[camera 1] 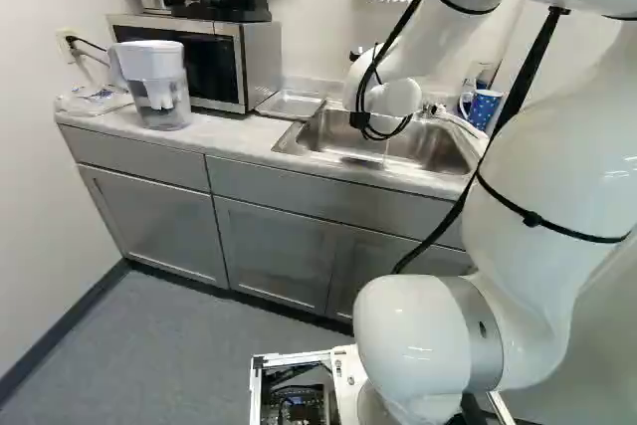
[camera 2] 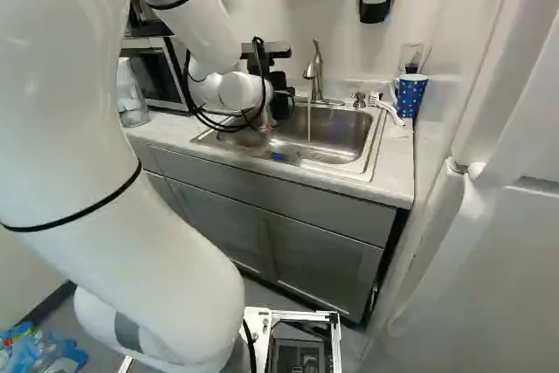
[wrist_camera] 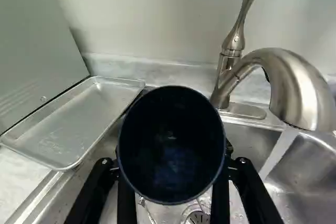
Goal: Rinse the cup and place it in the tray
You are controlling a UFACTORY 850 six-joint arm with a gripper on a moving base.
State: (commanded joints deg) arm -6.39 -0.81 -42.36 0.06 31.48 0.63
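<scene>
In the right base view my gripper (camera 2: 279, 100) hangs over the left part of the sink (camera 2: 374, 150). Seen from the wrist, the gripper (wrist_camera: 173, 156) is shut on a dark blue cup (wrist_camera: 170, 142), a finger on either side, with the cup's open mouth facing the camera. Water runs from the faucet (wrist_camera: 299, 90) in a stream (wrist_camera: 279, 150) beside the cup, apart from it. The metal tray (wrist_camera: 79, 121) lies on the counter on the other side of the cup, with nothing in it.
A blue dotted mug (camera 2: 410, 95) and a white brush (camera 2: 385, 109) stand and lie right of the sink. The microwave (camera 1: 189, 62) and a water pitcher (camera 1: 157, 87) are on the counter at left. The sink's back wall rises close behind the faucet.
</scene>
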